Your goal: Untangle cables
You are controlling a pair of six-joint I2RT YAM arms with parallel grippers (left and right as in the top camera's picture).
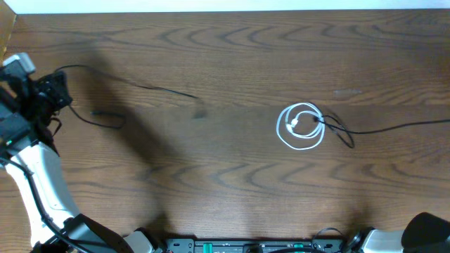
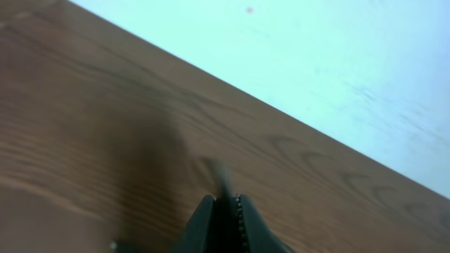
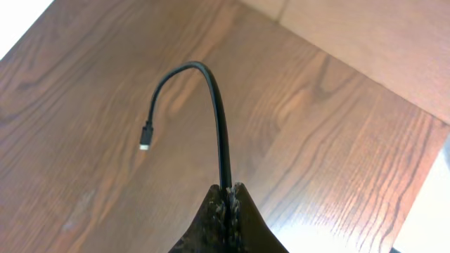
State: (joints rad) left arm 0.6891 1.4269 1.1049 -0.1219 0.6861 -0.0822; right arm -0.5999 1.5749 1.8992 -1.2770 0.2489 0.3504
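Between the right fingers (image 3: 211,211), pressed together at the tips: the black cable (image 3: 221,126), pinched a short way back from its free end. Straight up out of the fingertips in the right wrist view, then arched over to the left and down to a small plug (image 3: 145,140), up and to the left of the fingers, over the wooden table (image 3: 84,84).

Farther along, in the overhead view: the same black cable trailing in from the right edge of the picture, with the right fingers themselves out of that view. Laid across the right side of the white cable (image 1: 302,128), with a small loop and a short tail ending just beside the coil.

White cable coiled in small round loops, flat on the table, right of the middle, well apart from both pairs of fingers.

Far off to the left of the coil: the left fingers (image 2: 205,219), pressed together with no gap showing, over bare wood near the table's edge. At their tips a thin dark strand (image 1: 140,86), blurred, leading from the fingers toward the middle of the table. Whether pinched, and whether part of the black cable, cannot tell.
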